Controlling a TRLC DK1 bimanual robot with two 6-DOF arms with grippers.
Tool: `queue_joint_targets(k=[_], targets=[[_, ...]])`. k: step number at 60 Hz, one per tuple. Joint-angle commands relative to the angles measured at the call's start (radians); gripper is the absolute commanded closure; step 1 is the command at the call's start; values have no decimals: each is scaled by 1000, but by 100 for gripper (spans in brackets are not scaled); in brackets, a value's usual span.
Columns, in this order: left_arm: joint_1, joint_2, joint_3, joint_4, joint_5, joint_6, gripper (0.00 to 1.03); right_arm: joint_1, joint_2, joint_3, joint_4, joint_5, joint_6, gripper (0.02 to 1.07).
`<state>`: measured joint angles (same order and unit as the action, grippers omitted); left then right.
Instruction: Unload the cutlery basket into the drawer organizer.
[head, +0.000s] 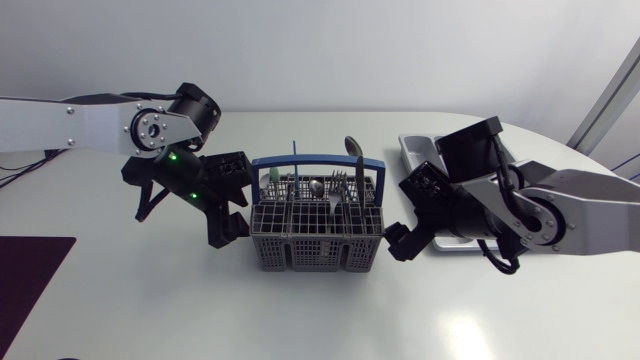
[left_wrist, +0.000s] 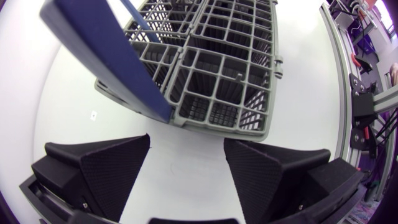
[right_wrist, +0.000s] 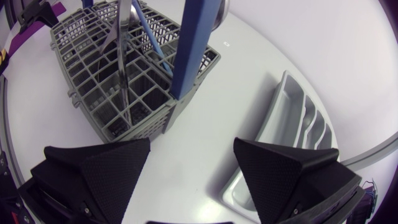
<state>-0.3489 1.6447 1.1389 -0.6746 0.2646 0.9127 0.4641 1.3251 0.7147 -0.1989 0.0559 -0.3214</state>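
The left arm (head: 90, 125) and right arm (head: 585, 205) are silver-grey links with round black joints, green lights (head: 172, 156) on the left wrist, black cables (head: 500, 258) looping under the right, and a left pincer (head: 235, 197) and right pincer (head: 405, 215) of matte black, broad, wedge-shaped fingers.

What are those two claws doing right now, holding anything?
Left claw: open, holding nothing.
Right claw: open, holding nothing.
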Motion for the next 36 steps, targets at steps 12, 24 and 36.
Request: queue_joint_targets(k=[12,24,36], targets=[[21,-121,-77,29,47,-31,5,-1,-172,-95,-7,-7,-13,9],[48,-187,-114,29,47,-31,5,1,-253,-106,-54,-10,-13,7],[14,-338,-185,47,50,-61,5,19,-320,-112,-65,-30,-10,7]])
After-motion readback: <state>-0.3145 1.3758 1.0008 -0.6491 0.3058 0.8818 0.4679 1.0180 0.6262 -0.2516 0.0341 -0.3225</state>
